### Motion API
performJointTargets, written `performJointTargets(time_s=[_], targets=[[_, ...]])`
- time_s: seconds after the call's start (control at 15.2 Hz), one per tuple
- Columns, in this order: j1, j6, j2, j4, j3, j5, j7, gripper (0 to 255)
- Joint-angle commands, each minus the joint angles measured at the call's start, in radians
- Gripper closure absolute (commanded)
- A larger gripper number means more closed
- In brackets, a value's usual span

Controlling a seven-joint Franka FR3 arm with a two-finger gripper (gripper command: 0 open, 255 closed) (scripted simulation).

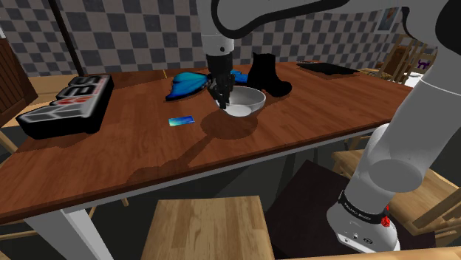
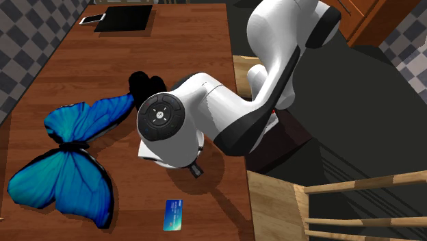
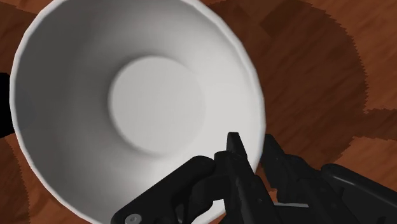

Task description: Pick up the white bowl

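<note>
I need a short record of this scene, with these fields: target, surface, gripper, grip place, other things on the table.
target: white bowl, upright
surface: wooden table
gripper: gripper shut on the bowl's rim
grip place: one finger inside the rim, one outside
other things: blue butterfly, black boot, blue card

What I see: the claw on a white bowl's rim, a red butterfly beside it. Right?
Not quite. The butterfly is blue, not red, as the second exterior view shows. The claw is indeed on the white bowl at its rim, with the butterfly beside it.
</note>
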Motion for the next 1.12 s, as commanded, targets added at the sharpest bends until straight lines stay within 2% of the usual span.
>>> performJointTargets(time_s=[0.0,0.92,1.06], targets=[[0.0,-0.013,0.001,0.014,0.0,0.0,-0.001,255],[0.0,-0.206,0.028,0.233,0.002,-0.007,-0.01,255],[0.0,-0.208,0.029,0.235,0.002,-0.007,-0.01,255]])
